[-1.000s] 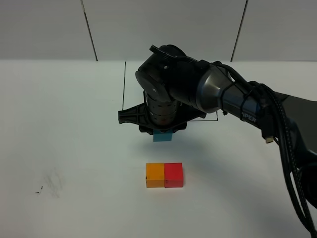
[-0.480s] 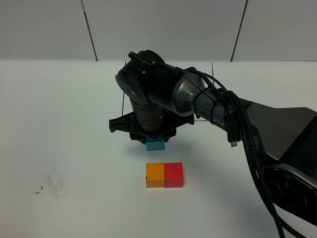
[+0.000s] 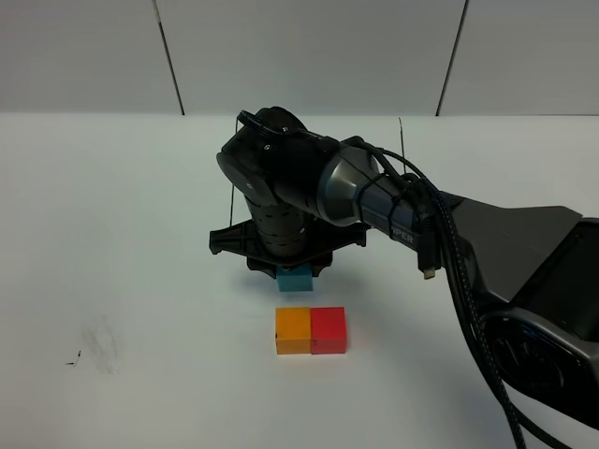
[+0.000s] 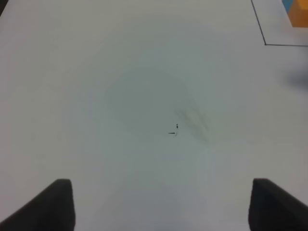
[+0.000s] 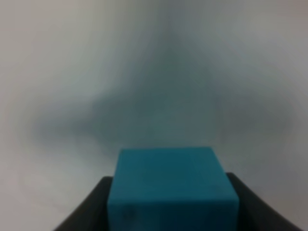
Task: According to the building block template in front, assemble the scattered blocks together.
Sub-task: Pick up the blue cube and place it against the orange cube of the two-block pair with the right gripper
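My right gripper (image 3: 293,269) is shut on the light blue cube (image 3: 294,278) and holds it low over the table, just behind the orange cube (image 3: 293,330), with a small gap between them. The red cube (image 3: 328,329) touches the orange cube's right side. In the right wrist view the blue cube (image 5: 173,187) sits between the dark fingers (image 5: 98,204). The template's cubes are hidden behind the right arm; only parts of its black outline (image 3: 233,164) show. The left wrist view shows the outline's corner (image 4: 264,33) and an orange edge (image 4: 299,13). My left gripper (image 4: 163,207) is open over bare table.
The right arm (image 3: 393,201) and its cables (image 3: 468,281) stretch from the right edge across the middle of the white table (image 3: 112,234). A faint smudge (image 3: 98,341) marks the table at front left, also seen in the left wrist view (image 4: 190,122).
My right gripper has moved left and toward the front with the blue cube, lowering it closer to the orange cube. The orange and red cubes have not moved.
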Tool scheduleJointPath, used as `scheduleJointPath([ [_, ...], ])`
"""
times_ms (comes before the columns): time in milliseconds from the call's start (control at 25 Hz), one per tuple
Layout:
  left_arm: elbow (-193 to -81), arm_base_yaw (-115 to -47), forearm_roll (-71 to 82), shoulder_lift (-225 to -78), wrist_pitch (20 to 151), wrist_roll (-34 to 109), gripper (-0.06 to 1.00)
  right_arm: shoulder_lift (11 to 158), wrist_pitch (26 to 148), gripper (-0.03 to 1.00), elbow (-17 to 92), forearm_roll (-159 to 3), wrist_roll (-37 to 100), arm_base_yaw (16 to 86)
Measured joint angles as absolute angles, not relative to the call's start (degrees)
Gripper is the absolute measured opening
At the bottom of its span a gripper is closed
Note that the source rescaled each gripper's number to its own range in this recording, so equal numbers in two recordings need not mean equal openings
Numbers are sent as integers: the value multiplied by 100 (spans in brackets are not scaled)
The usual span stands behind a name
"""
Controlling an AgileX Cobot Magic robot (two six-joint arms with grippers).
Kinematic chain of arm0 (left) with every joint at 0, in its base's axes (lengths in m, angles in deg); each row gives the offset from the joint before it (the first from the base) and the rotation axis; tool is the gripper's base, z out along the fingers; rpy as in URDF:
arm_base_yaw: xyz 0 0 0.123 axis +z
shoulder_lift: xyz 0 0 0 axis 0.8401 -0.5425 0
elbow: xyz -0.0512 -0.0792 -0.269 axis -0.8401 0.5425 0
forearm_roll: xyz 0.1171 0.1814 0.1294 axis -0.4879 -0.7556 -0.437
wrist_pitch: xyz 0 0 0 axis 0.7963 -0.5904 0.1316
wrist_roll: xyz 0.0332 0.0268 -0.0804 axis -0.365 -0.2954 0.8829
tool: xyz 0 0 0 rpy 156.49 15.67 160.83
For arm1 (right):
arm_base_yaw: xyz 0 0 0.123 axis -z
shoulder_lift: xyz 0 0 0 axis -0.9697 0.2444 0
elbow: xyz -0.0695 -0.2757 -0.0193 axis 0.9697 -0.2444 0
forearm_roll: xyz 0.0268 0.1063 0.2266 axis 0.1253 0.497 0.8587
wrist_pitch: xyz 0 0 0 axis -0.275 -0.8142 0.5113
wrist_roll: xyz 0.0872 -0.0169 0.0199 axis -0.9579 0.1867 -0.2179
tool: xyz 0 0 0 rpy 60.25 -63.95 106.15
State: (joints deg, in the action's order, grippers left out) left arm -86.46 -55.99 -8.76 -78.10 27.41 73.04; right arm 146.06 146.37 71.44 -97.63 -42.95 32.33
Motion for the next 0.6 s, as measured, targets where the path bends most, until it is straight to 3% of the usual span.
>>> scheduleJointPath([
  [600, -8646, -5599, -876, -7810, 2741, 7304, 62, 14757, 14687, 0, 7144, -9569, -4332, 3233],
])
